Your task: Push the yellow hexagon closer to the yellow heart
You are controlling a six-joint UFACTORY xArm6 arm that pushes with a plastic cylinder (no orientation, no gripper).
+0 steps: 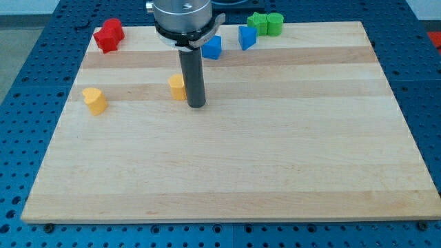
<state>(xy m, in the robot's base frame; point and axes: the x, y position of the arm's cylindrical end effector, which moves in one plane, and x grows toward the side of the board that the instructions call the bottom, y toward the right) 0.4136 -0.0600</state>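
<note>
The yellow hexagon (177,87) sits in the upper-left part of the wooden board (275,172), on the second plank down from the view's top. My rod comes straight down beside it, and my tip (196,105) rests on the wood just to the view's right of the block and a little lower than it. From here the rod's side looks pressed against the hexagon's right edge, though part of that edge is hidden behind the rod, so I cannot say for certain that they touch. The arm has no fingers to open or close; it ends only in this plain dark rod.

The yellow heart (94,100) lies well to the view's left of the hexagon, near the board's left edge and slightly lower in the view. The stretch of board between the two yellow pieces holds nothing else.

Farther out, along the top edge of the board, I see two red blocks (109,35) huddled together at the upper left; their shapes are hard to read. Just right of the rod's mount there is a blue block (212,47), partly covered by the mount, and a second blue block (247,36) a little further right. Beyond that, a pair of green blocks (266,23) stand touching each other at the top edge.
</note>
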